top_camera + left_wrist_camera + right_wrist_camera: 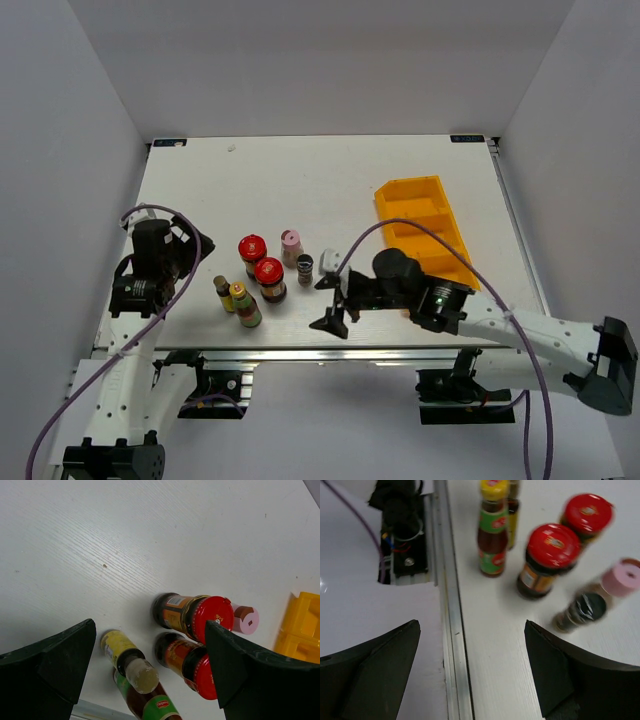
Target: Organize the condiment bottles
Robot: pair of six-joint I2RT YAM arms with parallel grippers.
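While both arms hang over the near half of the table (300, 180), we see nothing gripped; the left gripper (150, 627) is spread wide and empty at 9 o'clock of the bottle cluster, and the right gripper (471, 625) is likewise released and empty at 4 o'clock of it. At 3 o'clock of the table's middle lies the yellow three-compartment tray (412, 205); the six condiment bottles stand upright on the tabletop at 8 o'clock of the middle, well apart from that tray. We find the far red-lidded jar (252, 248) and the near red-lidded jar (269, 276) just beside each other, the near one at 5 o'clock of the far; the yellow-capped sauce bottle (245, 305) is at 8 o'clock of the near jar; the slim brown bottle (222, 292) sits just beside it at 10 o'clock; the pink-capped bottle (291, 243) is at 3 o'clock of the far jar; the grey-topped shaker (305, 268) is at 3 o'clock of the near jar.
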